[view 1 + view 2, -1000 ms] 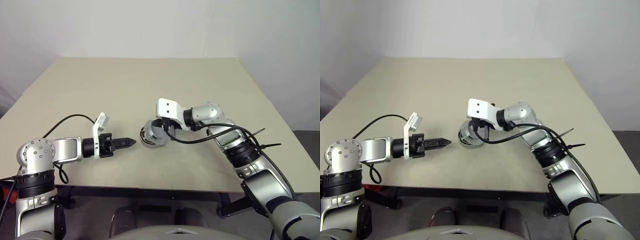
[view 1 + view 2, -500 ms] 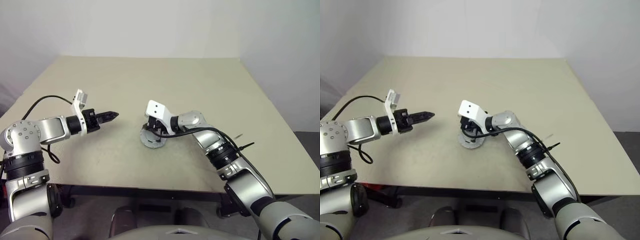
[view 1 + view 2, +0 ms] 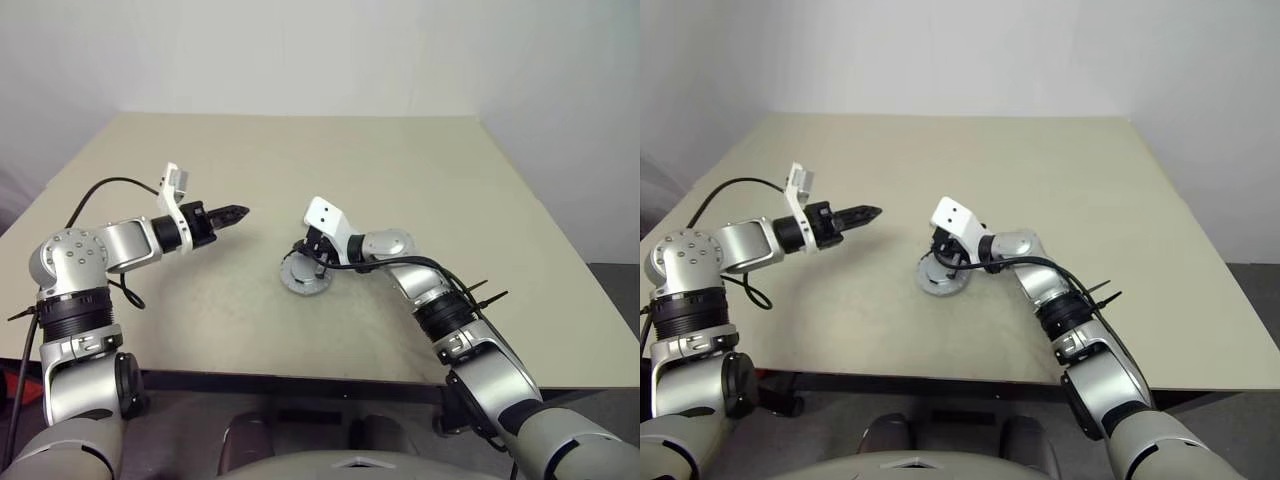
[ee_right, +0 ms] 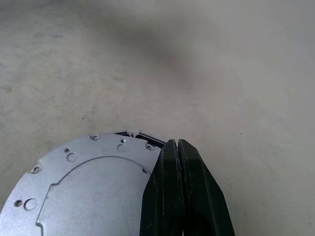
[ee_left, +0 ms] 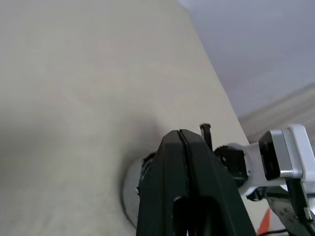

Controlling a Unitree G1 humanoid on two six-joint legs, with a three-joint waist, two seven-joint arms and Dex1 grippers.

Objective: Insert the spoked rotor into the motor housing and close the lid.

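Metal by the look of it, the lid [image 4: 88, 196] lies flat on the table [image 3: 420, 170] near its middle, a grey-silver disc whose upper face shows small screw dimples and a raised outline. I judge it stiff and fairly heavy for its size, unlikely to bend or break, but smooth enough that a pinch on the flat face would slip. The rim is the place to take it, one finger on each side across the edge, or else a push straight down from above. Whether the motor housing and the spoked rotor sit under it cannot be told; a dark sliver shows just beyond its far edge. The right gripper [image 4: 178, 143] has its two black fingers pressed together with nothing between them, their tips over the edge of the lid; whether they touch it I cannot say. The left gripper [image 3: 238, 212] is likewise closed and empty, held above the table well to the left of the lid and pointing toward it.
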